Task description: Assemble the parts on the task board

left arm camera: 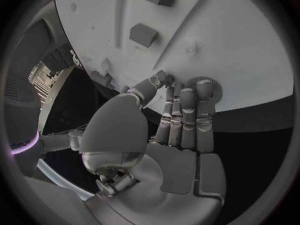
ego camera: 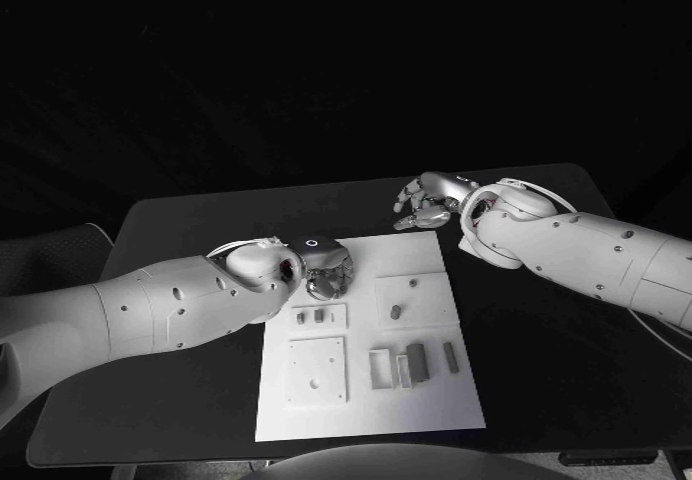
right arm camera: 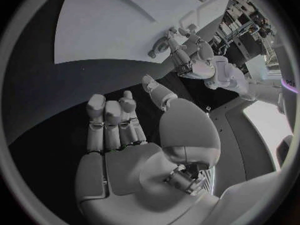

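Note:
The white task board (ego camera: 433,405) lies in the middle of the black table. Small dark parts lie on it: two short ones (ego camera: 310,317) in a recess, a peg (ego camera: 397,312), and two bars (ego camera: 418,362) near the front. My left hand (ego camera: 326,270) is over the board's far left corner, fingers pointing down. In the left wrist view its fingertips (left arm camera: 187,92) press side by side on the board (left arm camera: 237,40) at a round ridged piece (left arm camera: 214,87), thumb close beside them; whether anything is pinched is hidden. My right hand (ego camera: 430,203) hovers beyond the far right corner, fingers spread, palm (right arm camera: 134,160) bare.
Two dark blocks (left arm camera: 144,35) lie on the board ahead of the left fingers. A white square plate (ego camera: 317,368) and a white frame (ego camera: 382,367) sit at the board's front. The black table (ego camera: 562,350) has open room right of the board.

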You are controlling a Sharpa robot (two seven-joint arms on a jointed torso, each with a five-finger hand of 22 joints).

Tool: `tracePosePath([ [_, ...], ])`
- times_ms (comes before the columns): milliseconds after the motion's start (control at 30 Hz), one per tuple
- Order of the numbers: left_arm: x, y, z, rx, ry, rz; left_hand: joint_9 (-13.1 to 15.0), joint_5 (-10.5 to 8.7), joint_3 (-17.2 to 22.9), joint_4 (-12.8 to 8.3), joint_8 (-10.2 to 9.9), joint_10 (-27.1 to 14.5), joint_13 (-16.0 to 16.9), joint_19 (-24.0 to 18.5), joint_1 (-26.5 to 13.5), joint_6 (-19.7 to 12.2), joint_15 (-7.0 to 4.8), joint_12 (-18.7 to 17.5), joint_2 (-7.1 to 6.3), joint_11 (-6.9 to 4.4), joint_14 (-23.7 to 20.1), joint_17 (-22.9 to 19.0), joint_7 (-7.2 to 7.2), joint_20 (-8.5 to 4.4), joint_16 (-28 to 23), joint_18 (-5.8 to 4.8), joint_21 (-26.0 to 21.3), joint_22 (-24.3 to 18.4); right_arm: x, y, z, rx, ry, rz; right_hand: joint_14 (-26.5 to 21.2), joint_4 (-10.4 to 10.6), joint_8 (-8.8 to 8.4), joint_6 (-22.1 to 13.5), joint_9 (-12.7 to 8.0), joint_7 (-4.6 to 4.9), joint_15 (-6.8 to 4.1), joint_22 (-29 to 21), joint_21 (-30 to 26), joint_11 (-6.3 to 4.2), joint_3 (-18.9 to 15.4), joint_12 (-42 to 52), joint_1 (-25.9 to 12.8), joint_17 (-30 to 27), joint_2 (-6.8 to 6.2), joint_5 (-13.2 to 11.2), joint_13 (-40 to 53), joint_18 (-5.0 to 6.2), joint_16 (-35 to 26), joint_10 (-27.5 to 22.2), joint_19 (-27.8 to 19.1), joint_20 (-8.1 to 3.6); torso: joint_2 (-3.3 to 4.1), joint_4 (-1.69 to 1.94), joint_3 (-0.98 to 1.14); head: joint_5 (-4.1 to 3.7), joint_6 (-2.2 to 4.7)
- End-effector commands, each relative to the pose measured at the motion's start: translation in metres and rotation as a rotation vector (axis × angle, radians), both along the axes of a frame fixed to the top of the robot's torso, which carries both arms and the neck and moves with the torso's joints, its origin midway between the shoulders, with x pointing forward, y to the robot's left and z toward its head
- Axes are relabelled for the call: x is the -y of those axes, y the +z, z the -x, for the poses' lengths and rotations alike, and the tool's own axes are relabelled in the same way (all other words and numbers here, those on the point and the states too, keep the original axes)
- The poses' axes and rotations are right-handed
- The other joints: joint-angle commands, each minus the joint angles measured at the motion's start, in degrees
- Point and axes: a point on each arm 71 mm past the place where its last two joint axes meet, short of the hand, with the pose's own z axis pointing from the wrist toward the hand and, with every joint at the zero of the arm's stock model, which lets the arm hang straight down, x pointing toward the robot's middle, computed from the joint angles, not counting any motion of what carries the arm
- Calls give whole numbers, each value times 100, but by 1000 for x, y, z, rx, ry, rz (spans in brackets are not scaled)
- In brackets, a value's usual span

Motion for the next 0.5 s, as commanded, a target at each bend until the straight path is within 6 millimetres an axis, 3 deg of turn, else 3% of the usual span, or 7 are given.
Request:
tracePosePath([
  [33,-1,0,-1,13,-6,0,-10,21,31,-9,21,43,9,47,22,41,9,31,29,1,39,7,9,-4,21,455,27,78,-1,0,1,-7,13,1,20,39,-20,-5,-3,40,-34,0,-25,2,9,24,-34,-9,-11,-4,-8,365,-21,-55,12,-39,-2,3,2,-5,-4],
  [500,-1,-3,-1,14,-8,8,-32,-78,89,-49,103,284,75,167,52,206,-22,73,102,-28,142,25,10,-33,174,493,154,124,-2,0,1,-6,14,0,20,41,-20,-4,-2,40,-34,1,-25,3,8,26,-34,-9,-10,-4,-10,365,-21,-57,12,-40,-5,1,3,-2,-4],
])
